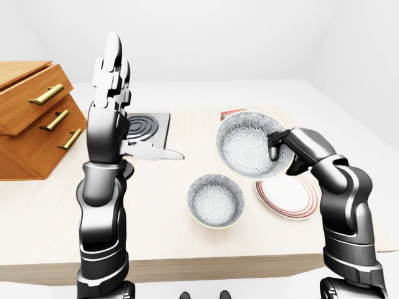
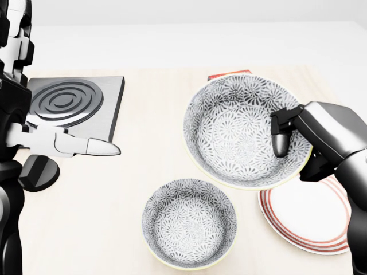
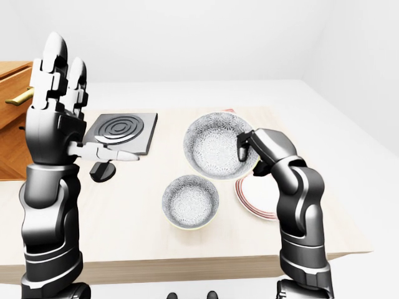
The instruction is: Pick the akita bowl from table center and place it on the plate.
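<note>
1. Right hand [image 2: 314, 136]: the fingers are clamped on the bowl [image 2: 235, 134] at its 3 o'clock rim in the head view. One finger [image 2: 280, 143] lies inside the wall, and the rest are outside.
2. Bowl: it is held clear of the counter [image 2: 143, 166] and tilted, with its opening toward the robot. In the head view its 5 o'clock edge overlaps the 11 o'clock rim of the plate [image 2: 307, 226]. It is not set down on the plate.
3. Plate: it has red rings and lies flat on the counter, at 3 o'clock of the second bowl [image 2: 189, 223].
4. Second bowl: it stands upright on the counter at 7 o'clock of the held bowl, apart from it.
5. Left hand [image 3: 55, 106]: it is raised with the fingers apart and pointing up, the thumb out toward 3 o'clock, holding nothing.
6. Hotplate [image 2: 71, 103]: it sits on the counter at 9 o'clock of the bowl, well apart from it.
7. Red item [image 2: 229, 75]: it is mostly hidden behind the bowl's 12 o'clock rim, so its identity cannot be told.
8. Drawers [image 1: 31, 124]: wooden, at 9 o'clock in the left-eye view.
</note>
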Motion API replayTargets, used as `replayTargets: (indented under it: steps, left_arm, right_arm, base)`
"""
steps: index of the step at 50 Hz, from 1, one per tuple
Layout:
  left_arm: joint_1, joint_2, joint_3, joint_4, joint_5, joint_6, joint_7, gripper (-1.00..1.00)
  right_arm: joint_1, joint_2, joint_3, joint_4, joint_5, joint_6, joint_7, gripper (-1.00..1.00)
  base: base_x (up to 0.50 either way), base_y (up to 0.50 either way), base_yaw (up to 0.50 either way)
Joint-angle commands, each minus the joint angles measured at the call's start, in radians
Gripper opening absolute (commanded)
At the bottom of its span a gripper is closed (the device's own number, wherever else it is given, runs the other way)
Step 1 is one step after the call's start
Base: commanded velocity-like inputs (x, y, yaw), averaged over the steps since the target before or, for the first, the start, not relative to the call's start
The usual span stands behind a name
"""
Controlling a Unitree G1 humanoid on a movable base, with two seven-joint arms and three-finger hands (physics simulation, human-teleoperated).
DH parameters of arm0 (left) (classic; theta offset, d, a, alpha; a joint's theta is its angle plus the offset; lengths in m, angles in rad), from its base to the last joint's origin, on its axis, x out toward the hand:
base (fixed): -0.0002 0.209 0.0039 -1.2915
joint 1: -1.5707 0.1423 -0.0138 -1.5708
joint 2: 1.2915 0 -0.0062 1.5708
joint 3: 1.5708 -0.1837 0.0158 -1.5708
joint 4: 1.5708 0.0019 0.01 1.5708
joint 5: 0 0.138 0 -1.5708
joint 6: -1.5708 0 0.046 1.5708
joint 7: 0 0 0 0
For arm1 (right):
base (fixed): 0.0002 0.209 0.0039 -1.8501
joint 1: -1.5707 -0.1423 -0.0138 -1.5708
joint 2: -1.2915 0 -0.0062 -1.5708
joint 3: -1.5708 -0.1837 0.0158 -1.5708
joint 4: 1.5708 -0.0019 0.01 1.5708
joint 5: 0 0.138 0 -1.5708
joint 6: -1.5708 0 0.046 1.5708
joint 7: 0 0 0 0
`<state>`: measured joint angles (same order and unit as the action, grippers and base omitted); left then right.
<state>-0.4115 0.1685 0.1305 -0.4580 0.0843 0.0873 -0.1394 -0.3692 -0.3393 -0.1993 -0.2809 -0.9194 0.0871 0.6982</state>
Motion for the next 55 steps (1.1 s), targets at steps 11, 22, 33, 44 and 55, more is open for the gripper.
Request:
replayTargets:
  steps: [11,22,33,44,55]
  left_arm:
    - [0.002,-0.006,-0.005,0.009,-0.001,0.000,0.000,1.00]
    - [-0.016,-0.003,-0.006,0.047,-0.003,0.000,0.001,1.00]
    - [-0.015,-0.005,-0.009,0.053,0.004,0.000,0.002,1.00]
    - [-0.001,-0.013,-0.015,0.025,0.010,0.000,0.000,1.00]
    - [0.015,-0.020,-0.021,0.004,0.018,0.000,-0.003,1.00]
  right_arm:
    - [0.153,-0.016,-0.111,-0.083,0.273,0.000,0.000,-1.00]
    - [0.239,-0.028,-0.201,-0.068,0.323,0.000,0.000,-1.00]
    - [0.328,-0.043,-0.326,-0.028,0.386,0.000,0.000,-1.00]
    - [0.333,-0.042,-0.330,0.039,0.375,0.000,0.000,-1.00]
    - [0.275,-0.070,-0.276,0.141,0.361,0.000,0.000,-1.00]
  base:
    - [0.00,0.00,0.00]
    - [0.00,0.00,0.00]
    - [0.00,0.00,0.00]
    - [0.00,0.00,0.00]
    - [0.00,0.00,0.00]
